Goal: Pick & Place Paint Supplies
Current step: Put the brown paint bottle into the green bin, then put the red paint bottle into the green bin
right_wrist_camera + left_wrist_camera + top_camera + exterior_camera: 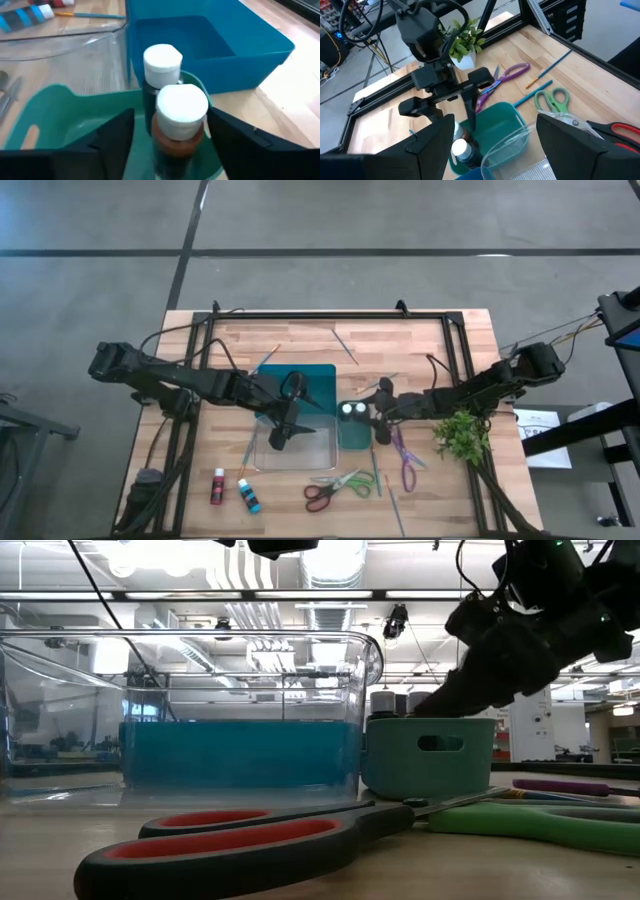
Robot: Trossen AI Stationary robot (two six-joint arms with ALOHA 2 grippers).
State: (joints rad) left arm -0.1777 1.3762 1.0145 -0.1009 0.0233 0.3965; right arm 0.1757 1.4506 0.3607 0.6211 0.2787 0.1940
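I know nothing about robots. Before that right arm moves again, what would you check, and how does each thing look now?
1. Right gripper jaws open around the bottle: ok, fingers stand apart on both sides.
2. Two white-capped bottles upright inside the small teal bin: ok.
3. Bottle fully let go: cannot tell, the fingers sit close beside it.
4. Left gripper out of the way: ok, it hangs open over the clear container.
5. Supplies left to collect: not ok; the red bottle, blue bottle, red-handled scissors and purple scissors lie on the table.
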